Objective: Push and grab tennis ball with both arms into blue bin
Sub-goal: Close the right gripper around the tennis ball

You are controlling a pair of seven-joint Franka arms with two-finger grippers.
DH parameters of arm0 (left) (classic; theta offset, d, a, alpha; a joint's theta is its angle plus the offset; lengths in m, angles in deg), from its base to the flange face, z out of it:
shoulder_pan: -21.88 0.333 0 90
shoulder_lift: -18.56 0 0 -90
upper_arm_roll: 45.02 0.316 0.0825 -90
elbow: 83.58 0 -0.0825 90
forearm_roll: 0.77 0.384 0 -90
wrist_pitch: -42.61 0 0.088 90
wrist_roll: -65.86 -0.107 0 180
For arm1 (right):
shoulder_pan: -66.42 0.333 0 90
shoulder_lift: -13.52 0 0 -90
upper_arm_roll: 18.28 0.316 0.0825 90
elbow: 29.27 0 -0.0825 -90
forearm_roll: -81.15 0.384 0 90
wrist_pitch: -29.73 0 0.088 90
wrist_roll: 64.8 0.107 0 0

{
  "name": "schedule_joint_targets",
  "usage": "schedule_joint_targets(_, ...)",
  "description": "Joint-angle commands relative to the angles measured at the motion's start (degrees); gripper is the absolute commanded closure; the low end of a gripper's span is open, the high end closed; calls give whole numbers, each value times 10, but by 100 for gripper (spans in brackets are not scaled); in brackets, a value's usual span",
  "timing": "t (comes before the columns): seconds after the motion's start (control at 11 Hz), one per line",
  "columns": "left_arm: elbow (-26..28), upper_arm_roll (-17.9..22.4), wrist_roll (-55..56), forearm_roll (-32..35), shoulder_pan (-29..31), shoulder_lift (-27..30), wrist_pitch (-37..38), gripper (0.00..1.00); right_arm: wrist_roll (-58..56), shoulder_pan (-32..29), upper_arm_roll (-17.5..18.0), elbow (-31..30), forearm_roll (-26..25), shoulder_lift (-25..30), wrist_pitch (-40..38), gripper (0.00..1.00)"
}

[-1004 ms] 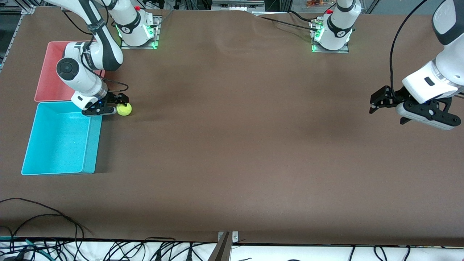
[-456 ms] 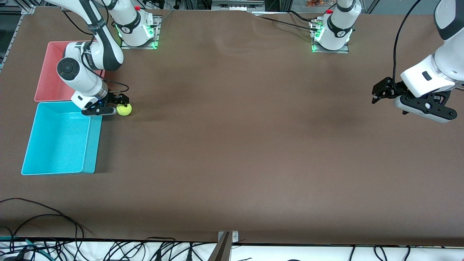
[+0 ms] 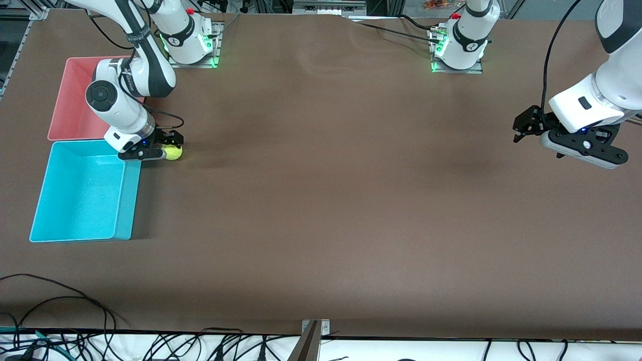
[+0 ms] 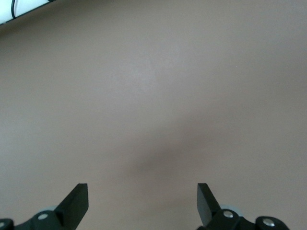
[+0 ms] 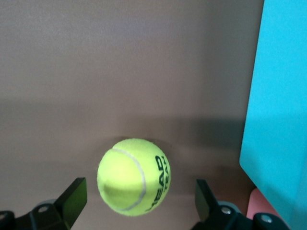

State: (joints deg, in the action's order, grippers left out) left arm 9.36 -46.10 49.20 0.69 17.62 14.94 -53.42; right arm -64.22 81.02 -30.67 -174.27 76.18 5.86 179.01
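Right jaws spread over tennis ball, beside blue bin.

The tennis ball is a fuzzy yellow-green ball with a white seam and black "HEAD" lettering. It rests on the brown surface, just beside the corner of the blue bin that lies farthest from the front camera. The bin is a light cyan rectangular tub with rounded corners, upright and open-topped, at the right arm's end of the surface.
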Motion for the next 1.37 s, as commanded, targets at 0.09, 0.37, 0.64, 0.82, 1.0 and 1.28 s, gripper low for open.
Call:
schedule_joint_targets(0.09, -5, -6, -7, 4, 7, 6, 8, 0, 12, 6, 2, 8, -5, -55, 41, 0)
schedule_joint_targets(0.37, -5, -5, -12, 4, 7, 4, 8, 0, 11, 6, 2, 7, -5, -69, 63, 23)
schedule_joint_targets(0.64, -2, -5, -13, 4, 7, 3, 8, 0, 12, 7, 2, 9, -4, -67, 62, 67)
schedule_joint_targets(0.82, -4, -5, -7, 4, 7, 2, 8, 0, 7, 7, 2, 16, -5, -58, 55, 66)
schedule_joint_targets(1.0, -4, -5, -7, 4, 7, 1, 8, 0, 7, 7, 3, 59, -5, -45, -32, 65)
schedule_joint_targets(1.28, -3, -6, -6, 3, 7, 1, 8, 0, -7, 7, 1, 150, -5, -33, -186, 65)
